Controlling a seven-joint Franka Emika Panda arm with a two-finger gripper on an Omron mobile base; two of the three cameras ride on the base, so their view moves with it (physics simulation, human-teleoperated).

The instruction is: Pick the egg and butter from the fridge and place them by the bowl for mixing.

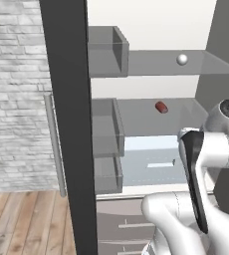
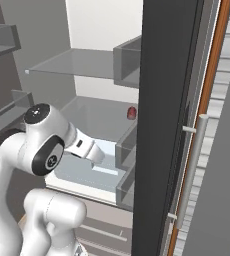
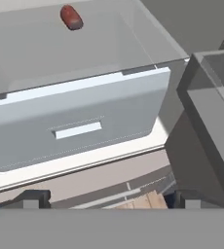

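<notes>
The small white round egg (image 1: 182, 60) is seen on the upper glass shelf (image 1: 156, 63) of the open dark-grey fridge (image 1: 69, 124). It is judged light, fragile and slippery, best taken gently across its middle. The claw (image 3: 109, 199) is spread wide, empty.

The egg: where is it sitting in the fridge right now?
The egg lies on the upper glass shelf of the open fridge, toward its right in the left base view, one shelf above the small red-brown object.
</notes>
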